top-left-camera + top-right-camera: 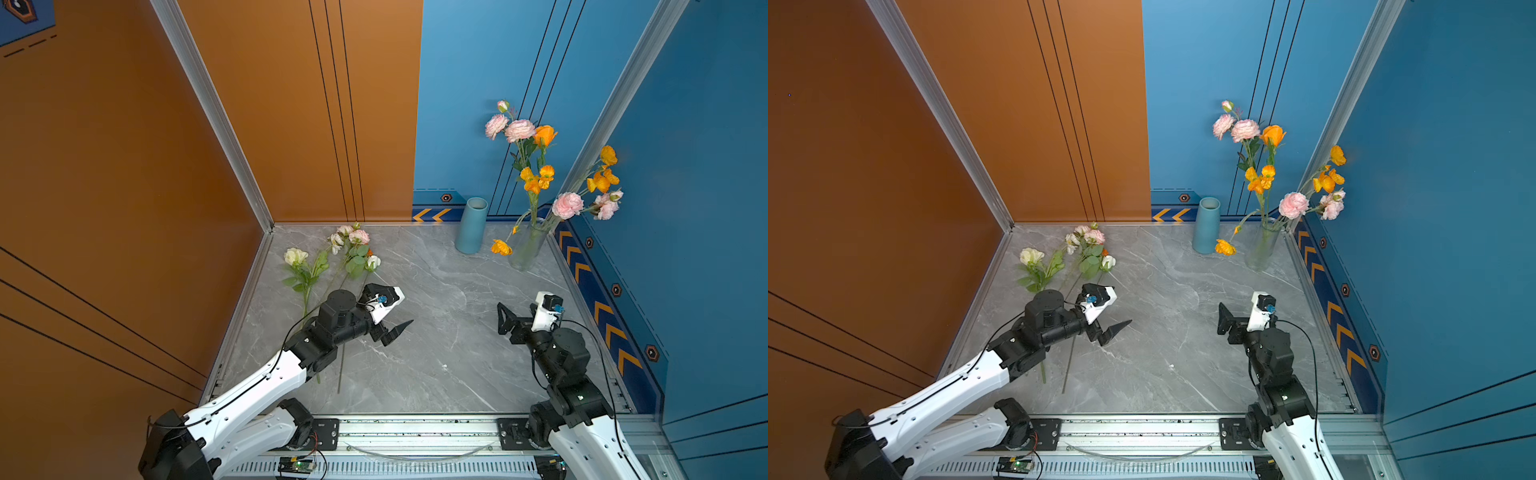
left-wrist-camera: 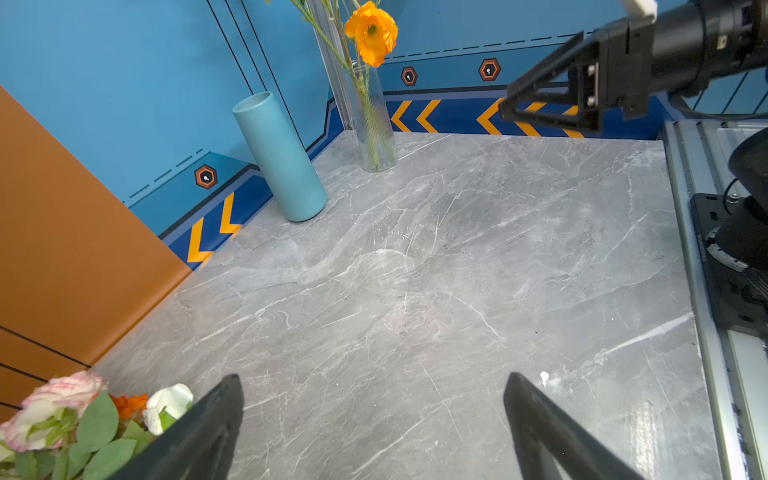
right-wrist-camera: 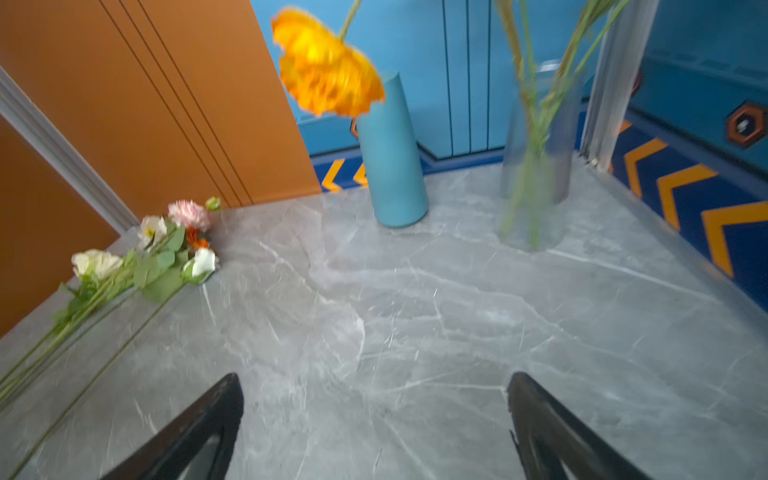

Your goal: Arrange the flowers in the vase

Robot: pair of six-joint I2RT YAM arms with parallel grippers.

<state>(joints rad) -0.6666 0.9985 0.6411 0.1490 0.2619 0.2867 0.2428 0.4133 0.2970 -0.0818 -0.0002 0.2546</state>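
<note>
A clear ribbed glass vase (image 1: pixel 528 247) is set upright in the far right corner of the grey marble-patterned tabletop (image 1: pixel 436 353), where it is backed by two walls and kept clear of the arms' sweep. Some of the flowers (image 1: pixel 567 204) are already stood in it: the long-stemmed pink and orange heads are fanned outwards, being pinned only at the narrow mouth. One orange bloom (image 1: pixel 501 247) is left drooping low, just beside an empty teal tapered vase (image 1: pixel 471 226) placed near the back wall. The other flowers, a loose bunch of cream-white and pink blooms (image 1: pixel 357 257) with green leaves, are laid flat at the far left. Their heads are turned towards the corner and their stems (image 1: pixel 341 374) pointed at the robot, so that bare stem rather than petal is offered for pinching. The left gripper (image 2: pixel 372 378) is held released, jaws spread wide with nothing between them, just beside that bunch, while its arm is crossed over the stems; it is judged to be readied for the next pick. The right gripper (image 3: pixel 374 375) is likewise spread and empty, kept well above the table in front of the two vases and faced towards them, presumably so that a stem can be received and guided into the glass mouth.
</note>
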